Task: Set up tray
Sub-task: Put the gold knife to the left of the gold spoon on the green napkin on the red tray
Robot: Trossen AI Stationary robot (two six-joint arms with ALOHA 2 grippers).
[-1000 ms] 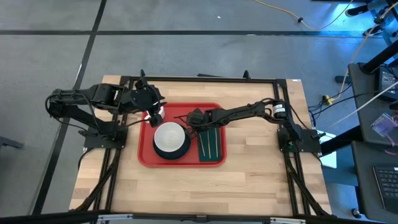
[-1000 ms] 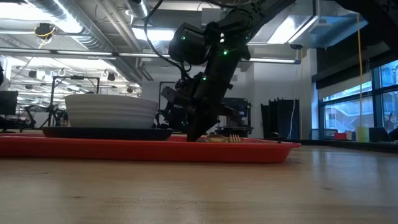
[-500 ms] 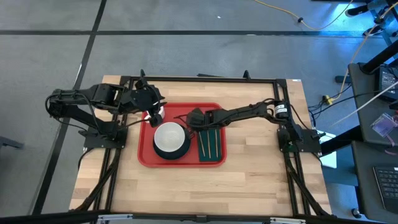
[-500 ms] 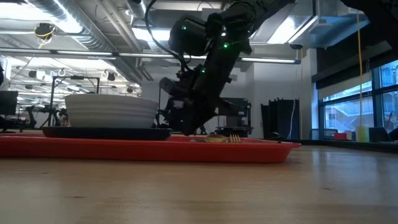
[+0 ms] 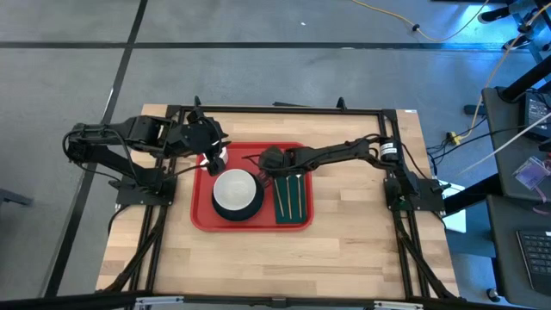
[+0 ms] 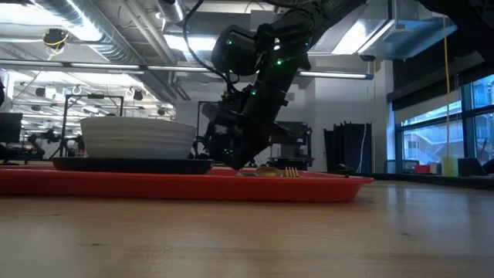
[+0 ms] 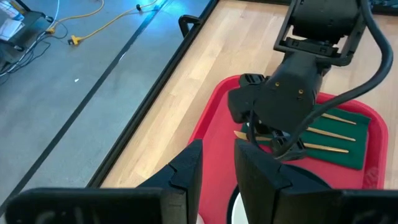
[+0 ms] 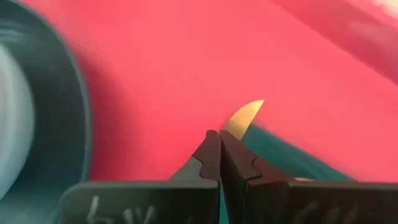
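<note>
Red tray mid-tabletop, my right fingers down at the cutlery.

I see the large flat red plastic tray point(image 5: 202, 211) lying in the middle of the pale wooden tabletop point(image 5: 344, 250), long side across. On its left half sits a white round bowl point(image 5: 236, 188) on a dark round plate point(image 5: 225, 209); on its right half lies a dark green rectangular napkin point(image 5: 295, 207) carrying gold-coloured cutlery point(image 5: 281, 198). My right gripper point(image 5: 269, 161) is low over the tray's far side, just beside the bowl at the napkin's far edge, its fingers point(image 8: 210, 155) pressed together with a gold tip showing right past them; I cannot tell if anything is pinched. My left gripper point(image 5: 213, 161) hangs over the tray's far left corner, fingers point(image 7: 186, 169) slightly apart, holding nothing.
</note>
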